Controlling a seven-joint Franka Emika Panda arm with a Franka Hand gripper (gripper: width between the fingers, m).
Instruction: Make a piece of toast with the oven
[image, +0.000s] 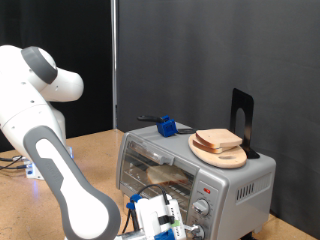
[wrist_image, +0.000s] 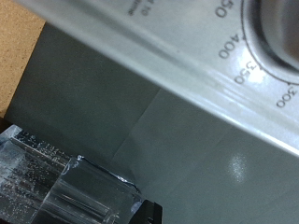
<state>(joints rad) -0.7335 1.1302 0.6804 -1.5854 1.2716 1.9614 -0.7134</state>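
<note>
1. White and grey, my Franka arm fills the exterior view's left: the shoulder sits high, then the forearm slants down toward the bottom of the frame, where the wrist bends in toward the oven's front.
2. I see the gripper (image: 165, 222) low at the exterior view's bottom, just in front of the oven (image: 195, 170), beside its control panel with the two round knobs (image: 201, 208) and the red light (image: 208, 187).
3. From the wrist view I get one clear plastic finger (wrist_image: 65, 187) in the corner and, close ahead, the oven's silver panel (wrist_image: 159, 65) with temperature numbers around a dial (wrist_image: 280, 28). The camera is nearly against the metal.
4. I cannot tell whether the fingers are spread or pressed together; only part of one shows, and nothing shows between them.
5. The piece of toast (image: 165, 175) lies inside the oven on the wire rack, seen through the glass door, which stands closed.
6. On the oven's roof rests a round wooden plate (image: 218, 152) with stacked bread slices (image: 218, 140), a blue object (image: 166, 126) beside it, and a black stand (image: 242, 120) behind.
7. The oven sits on the wooden table (image: 95, 150), toward the exterior view's right edge.
</note>
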